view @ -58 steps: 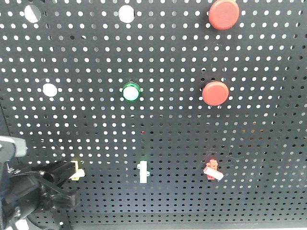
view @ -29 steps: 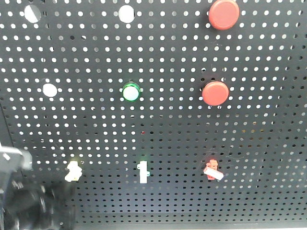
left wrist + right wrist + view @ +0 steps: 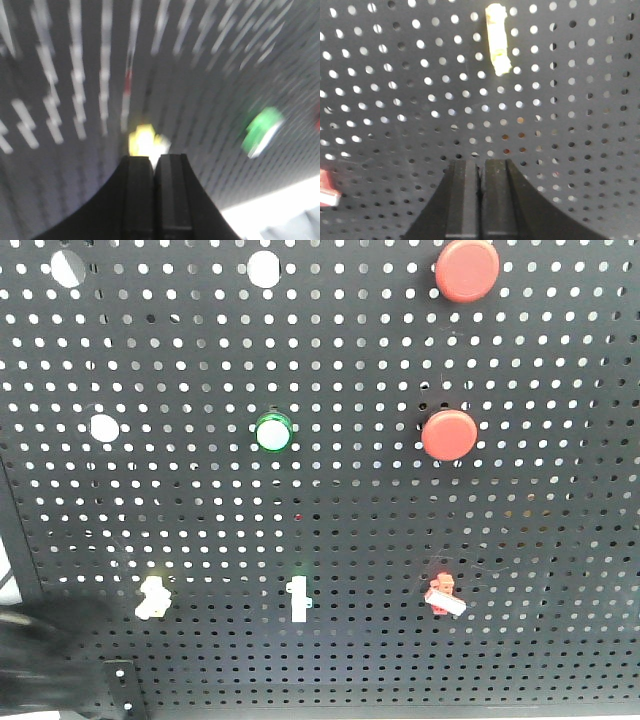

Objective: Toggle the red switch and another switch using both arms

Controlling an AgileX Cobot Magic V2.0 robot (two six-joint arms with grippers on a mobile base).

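Where we face the pegboard (image 3: 560,540): a black perforated panel, upright, fills the front view.
Red switch (image 3: 445,595): lower right of the panel, below the lower round red push-button (image 3: 449,434). We see its white-tipped lever slanting down to the right. In the right wrist view it is only a red sliver at the left edge (image 3: 327,186).
Another switch (image 3: 152,597): pale cream toggle at lower left, level with the red one. In the left wrist view we read it as a yellow smear just above the fingertips (image 3: 145,141).
White toggle (image 3: 298,600): slim and upright, between the two switches, with a faint green glow at its top.
Green lamp (image 3: 272,432): round, mid-panel, above the white toggle.
Left arm (image 3: 40,660): dark blur in the lower left corner, below and left of the cream toggle, apart from it.
Left gripper (image 3: 154,162): jaws pressed together, holding nothing. We note heavy motion blur here.
Right gripper (image 3: 480,167): jaws closed to a hairline slit and empty, facing bare panel to the right of the red switch, well apart from it.
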